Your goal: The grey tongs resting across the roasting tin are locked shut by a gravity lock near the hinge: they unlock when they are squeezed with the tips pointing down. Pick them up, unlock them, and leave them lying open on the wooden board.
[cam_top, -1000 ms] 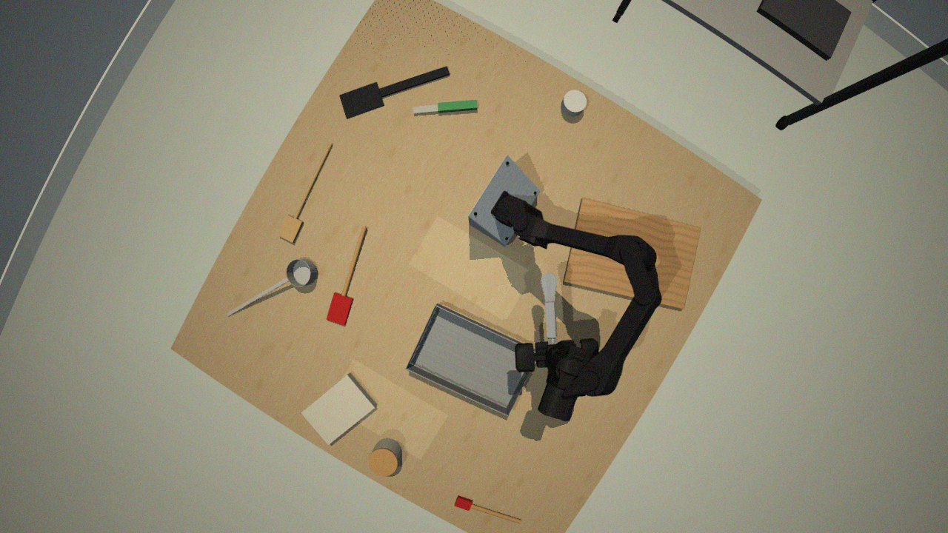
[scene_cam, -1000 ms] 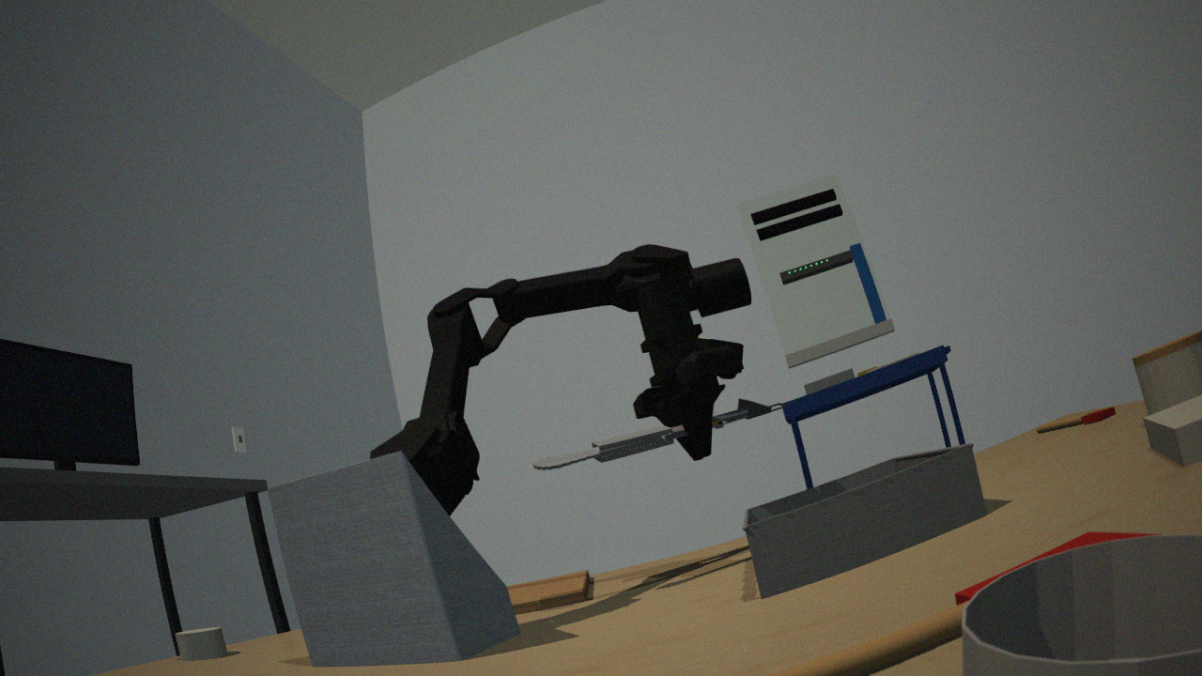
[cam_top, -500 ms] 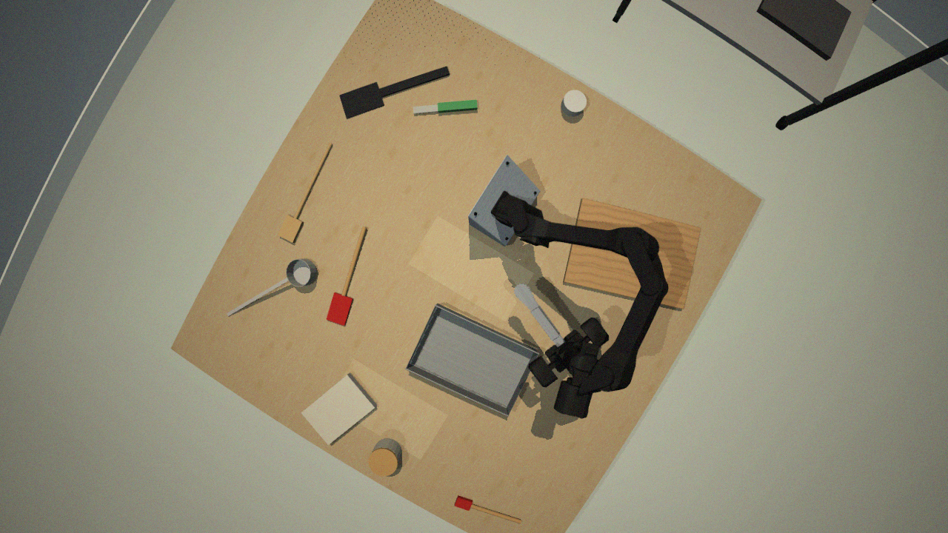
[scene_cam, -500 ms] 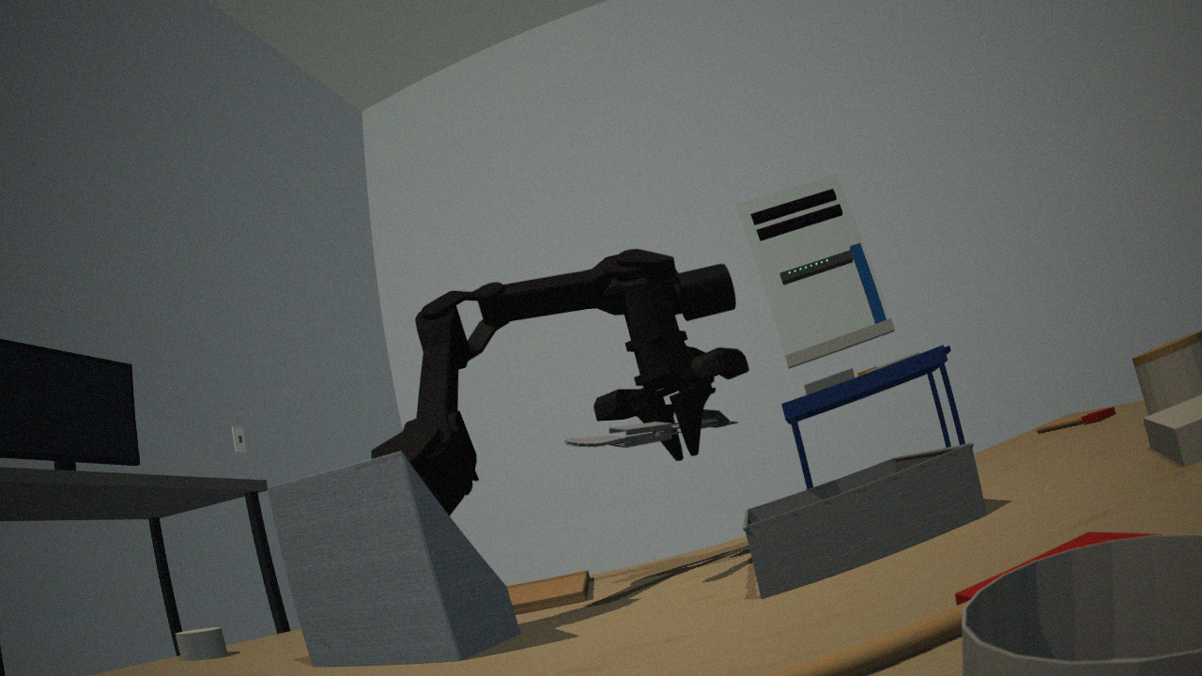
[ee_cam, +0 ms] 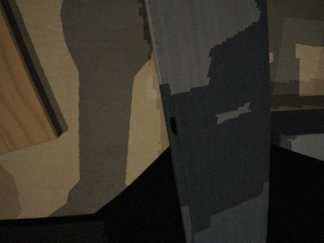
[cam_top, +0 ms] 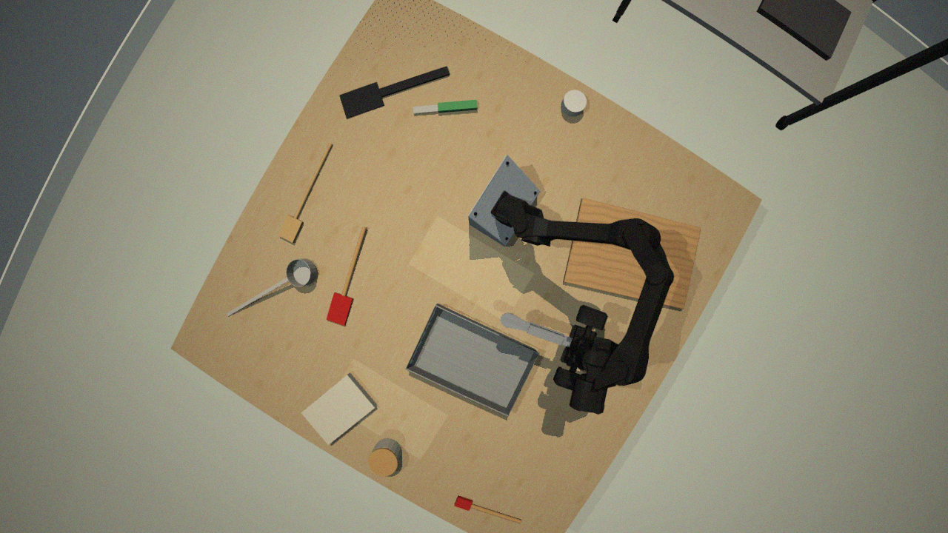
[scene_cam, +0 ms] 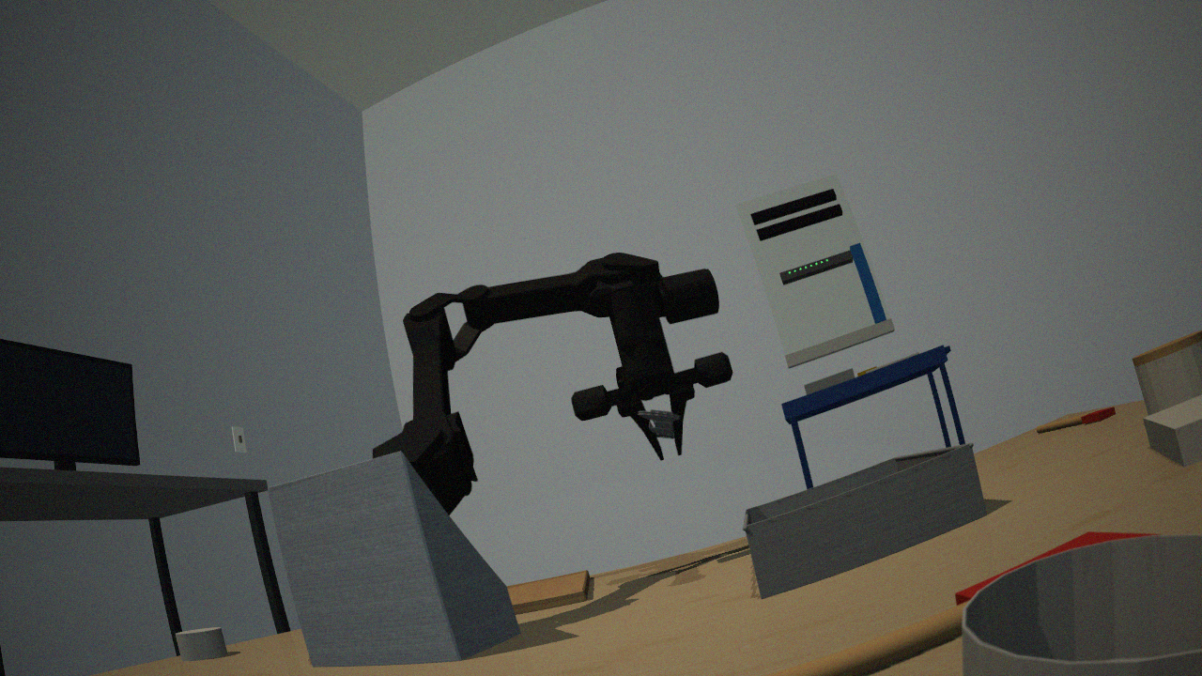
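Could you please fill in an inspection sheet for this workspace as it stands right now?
Surface: wooden table top, many tools spread over it.
Job's things: grey tongs held in the air, beside the roasting tin; wooden board bare, partly under the arm.
Clutter: black spatula, red spatula, green-handled tool, ladle, white cup, tan cup, pale block.
Grippers: gripper shut on the tongs.
Cables: nothing seen.
Surroundings: blue table, monitor.

lab | robot table [cam_top: 398, 172] | monitor desk [scene_cam: 126, 487] | wall poster [scene_cam: 810, 268]
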Controlling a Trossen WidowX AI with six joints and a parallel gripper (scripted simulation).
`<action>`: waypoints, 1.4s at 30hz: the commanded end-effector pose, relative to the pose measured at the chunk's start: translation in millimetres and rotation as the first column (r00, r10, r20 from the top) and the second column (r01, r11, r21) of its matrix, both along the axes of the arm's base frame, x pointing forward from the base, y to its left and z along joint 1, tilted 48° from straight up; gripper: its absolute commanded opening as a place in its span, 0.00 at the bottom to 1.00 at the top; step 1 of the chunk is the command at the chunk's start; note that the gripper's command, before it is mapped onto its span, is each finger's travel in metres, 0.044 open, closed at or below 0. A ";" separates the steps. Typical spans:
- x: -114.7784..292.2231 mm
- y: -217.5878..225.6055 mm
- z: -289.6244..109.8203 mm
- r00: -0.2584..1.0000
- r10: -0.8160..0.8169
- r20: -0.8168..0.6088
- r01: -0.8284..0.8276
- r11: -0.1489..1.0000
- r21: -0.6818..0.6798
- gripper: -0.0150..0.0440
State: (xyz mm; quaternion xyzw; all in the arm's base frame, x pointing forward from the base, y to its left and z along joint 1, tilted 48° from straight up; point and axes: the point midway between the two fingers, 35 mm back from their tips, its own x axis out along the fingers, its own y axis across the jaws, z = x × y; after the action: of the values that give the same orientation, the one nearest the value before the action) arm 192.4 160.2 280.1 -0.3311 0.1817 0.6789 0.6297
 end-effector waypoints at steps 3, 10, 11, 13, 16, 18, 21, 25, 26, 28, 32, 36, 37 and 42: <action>-9.1 1.0 6.6 0.973 0.155 0.171 -0.154 0.988 -0.017 0.00; -20.0 2.4 13.6 0.875 0.326 0.357 -0.325 0.943 -0.065 0.00; -21.5 2.6 14.5 0.856 0.349 0.382 -0.348 0.935 -0.075 0.00; -24.7 2.9 16.4 0.813 0.393 0.430 -0.391 0.915 -0.096 0.00; -29.4 3.3 19.3 0.740 0.454 0.497 -0.452 0.882 -0.132 0.00; -32.3 3.5 20.9 0.690 0.488 0.534 -0.486 0.860 -0.156 0.00; -33.4 3.5 21.6 0.672 0.499 0.547 -0.498 0.851 -0.165 0.00; -33.8 3.8 21.4 0.673 0.500 0.546 -0.498 0.851 -0.166 0.00; -34.5 4.3 21.2 0.674 0.502 0.542 -0.499 0.851 -0.167 0.00; -37.1 6.4 20.6 0.679 0.507 0.531 -0.501 0.849 -0.170 0.00; -45.2 12.3 18.3 0.697 0.522 0.492 -0.504 0.845 -0.182 0.00; -55.4 19.3 18.3 0.702 0.537 0.467 -0.515 0.836 -0.188 0.00; -57.4 20.6 17.8 0.706 0.540 0.458 -0.515 0.836 -0.191 0.00; -68.0 26.4 15.2 0.728 0.548 0.412 -0.509 0.835 -0.210 0.00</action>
State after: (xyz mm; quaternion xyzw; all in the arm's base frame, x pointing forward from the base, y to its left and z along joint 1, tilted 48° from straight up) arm 129.8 183.6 296.0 -0.5436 -0.0596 0.7231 0.4220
